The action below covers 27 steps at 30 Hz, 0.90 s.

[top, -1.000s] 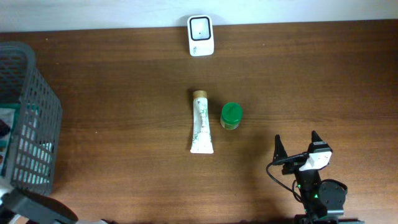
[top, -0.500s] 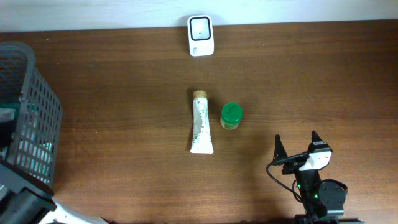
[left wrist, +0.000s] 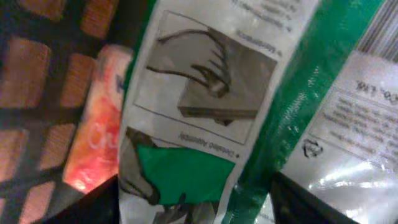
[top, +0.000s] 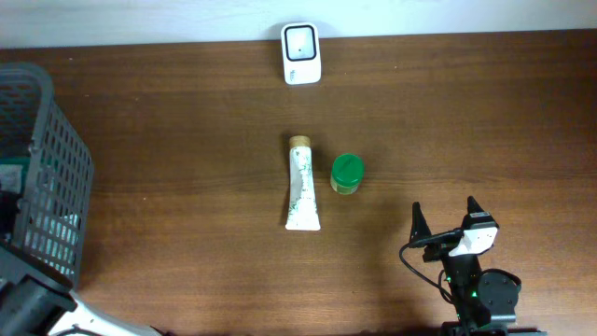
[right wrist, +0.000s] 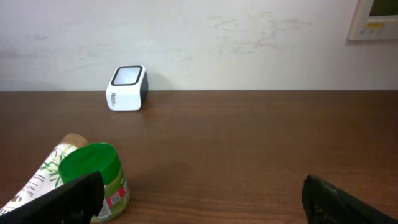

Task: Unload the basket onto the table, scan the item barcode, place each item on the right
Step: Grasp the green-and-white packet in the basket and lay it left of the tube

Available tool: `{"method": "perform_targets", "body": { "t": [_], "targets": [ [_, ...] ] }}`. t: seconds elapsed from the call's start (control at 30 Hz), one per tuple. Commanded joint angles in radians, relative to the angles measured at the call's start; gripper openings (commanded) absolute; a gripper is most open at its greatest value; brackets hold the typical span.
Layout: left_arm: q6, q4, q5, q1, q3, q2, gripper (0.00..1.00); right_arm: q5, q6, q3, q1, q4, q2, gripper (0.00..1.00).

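Left hand (left wrist: 196,204) is hovering on the green packet (left wrist: 205,93) in the 9 o'clock basket (top: 58,187), grip unclear; I'd be pinching an edge, barcode (left wrist: 380,28) uncovered; right hand (top: 446,227) is hanging open

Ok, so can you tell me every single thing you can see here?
table: one, brown wood, under everything
scanner: one, white, far edge of the table, middle
tube: one, white with green print and a tan cap, lying flat mid-table
jar: one, green lid, just beside the tube
basket: one, dark grey mesh, left end of the table
green and white packet: one, printed plastic, inside the basket
orange packet: one, orange-pink, blurred, beside the green and white packet
right gripper: one, black, open, near edge on the right, holding nothing
left gripper: one, black, down in the basket, jaws apart over the green and white packet
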Motion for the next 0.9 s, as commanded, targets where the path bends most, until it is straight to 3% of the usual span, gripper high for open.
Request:
{"method": "perform_targets", "body": {
  "t": [0.0, 0.1, 0.23, 0.3, 0.47, 0.73, 0.87],
  "targets": [
    [0.005, -0.048, 0.072, 0.006, -0.005, 0.018, 0.64, -0.005, 0.006, -0.005, 0.003, -0.005, -0.006, 0.98],
    [0.005, -0.072, 0.077, 0.004, -0.005, 0.018, 0.48, -0.005, 0.006, -0.005, 0.003, -0.005, -0.006, 0.98],
    [0.005, -0.072, 0.077, 0.004, -0.005, 0.018, 0.1, -0.005, 0.006, -0.005, 0.003, -0.005, -0.006, 0.98],
    [0.005, -0.073, 0.076, 0.004, -0.005, 0.017, 0.0, -0.005, 0.006, -0.005, 0.003, -0.005, -0.006, 0.98],
    [0.005, -0.076, 0.076, 0.004, -0.005, -0.048, 0.0, -0.005, 0.006, -0.005, 0.003, -0.005, -0.006, 0.98],
    [0.005, -0.061, 0.077, 0.003, -0.005, -0.3, 0.0, -0.005, 0.006, -0.005, 0.003, -0.005, -0.006, 0.98],
    [-0.007, -0.05, 0.161, 0.002, -0.005, -0.405, 0.0, -0.005, 0.006, -0.005, 0.003, -0.005, -0.006, 0.99]
  ]
}}
